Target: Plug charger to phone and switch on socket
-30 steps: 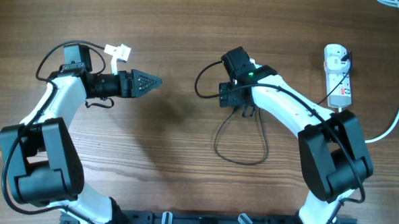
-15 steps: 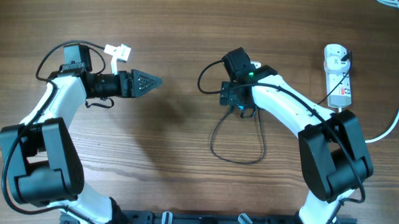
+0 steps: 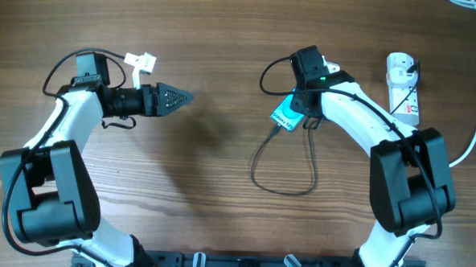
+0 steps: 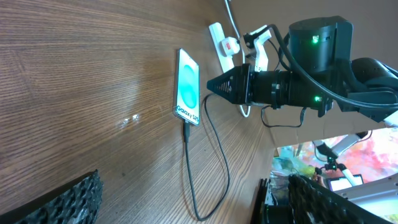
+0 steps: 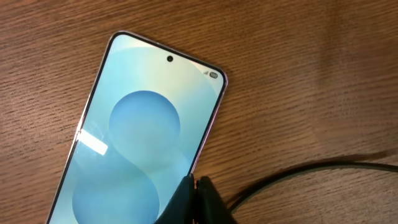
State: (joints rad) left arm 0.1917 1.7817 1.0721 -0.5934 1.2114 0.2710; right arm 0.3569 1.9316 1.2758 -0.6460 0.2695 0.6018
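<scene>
The phone (image 3: 283, 116) lies flat on the wood, teal screen up, and fills much of the left half of the right wrist view (image 5: 143, 124). The charger (image 3: 285, 164), a thin black cable, loops toward the front of the table. Its tip meets the phone's lower end (image 4: 185, 129). My right gripper (image 3: 298, 112) is shut with nothing in it, and its tips (image 5: 194, 183) sit just above the phone's long edge. The white socket (image 3: 402, 88) lies at the back right, past that arm. My left gripper (image 3: 183, 96) hangs open far to the left, its fingers (image 4: 74, 196) wide apart and empty.
A thick white cord (image 3: 473, 136) curves from the socket along the right table edge. A small white tag (image 3: 140, 62) sticks out beside the left arm. The arm bases and a black rail (image 3: 240, 266) line the front edge.
My right gripper has shut and moved right and back, uncovering the phone that it hid. The cable loop shifted slightly. The left arm has not moved.
</scene>
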